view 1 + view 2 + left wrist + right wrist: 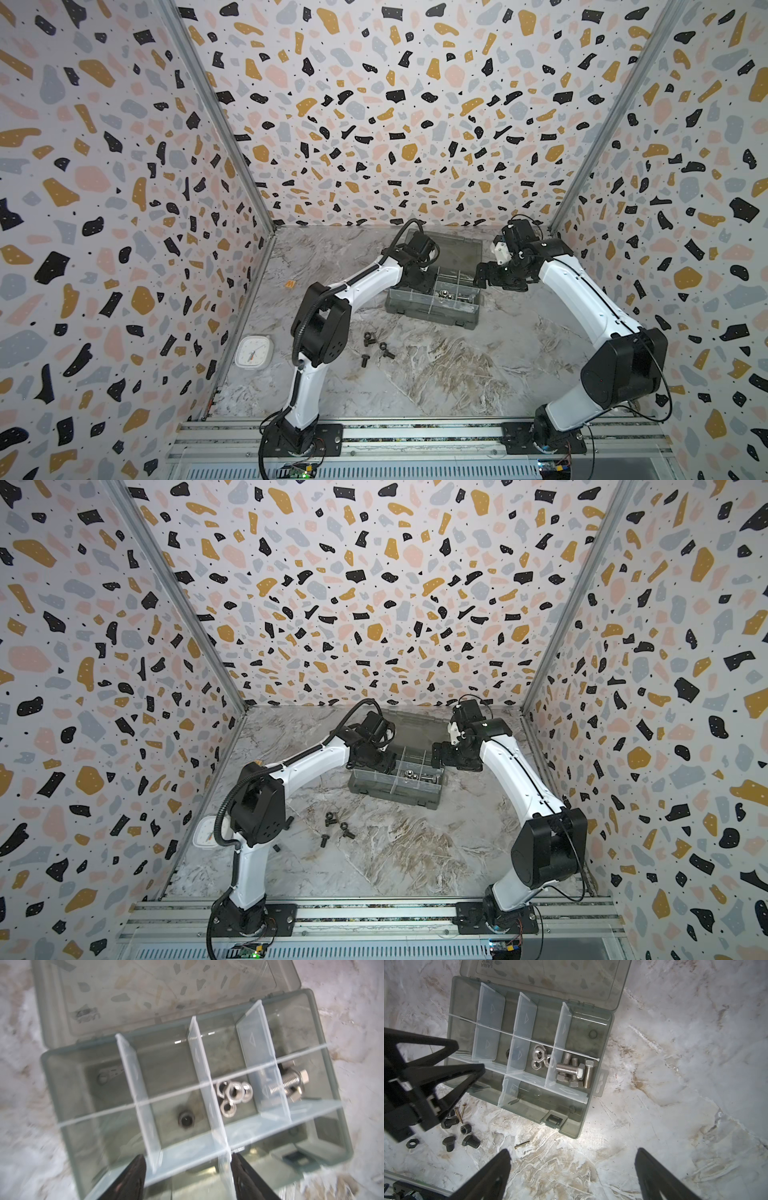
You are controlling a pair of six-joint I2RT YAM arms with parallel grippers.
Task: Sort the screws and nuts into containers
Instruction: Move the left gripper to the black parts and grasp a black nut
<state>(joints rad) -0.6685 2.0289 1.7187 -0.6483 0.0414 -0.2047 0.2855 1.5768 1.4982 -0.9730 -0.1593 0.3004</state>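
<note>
Far centre of counter (478, 374): organiser box (432, 309), lid open. Left tool (188, 1159) spread, empty, above compartment holding black nut (186, 1122). Right tool (572, 1153) spread, empty, beside box. Nearer: loose screws (471, 1141), loose nuts (465, 1129); clock (251, 351) at left wall.

A white square clock (251, 352) lies on the marbled grey surface (457, 374) at the foot of the left wall. A small orange scrap (290, 284) sits farther back, well apart from it. Speckled terrazzo-patterned walls (374, 104) enclose three sides, and a metal rail (415, 434) runs along the front.
</note>
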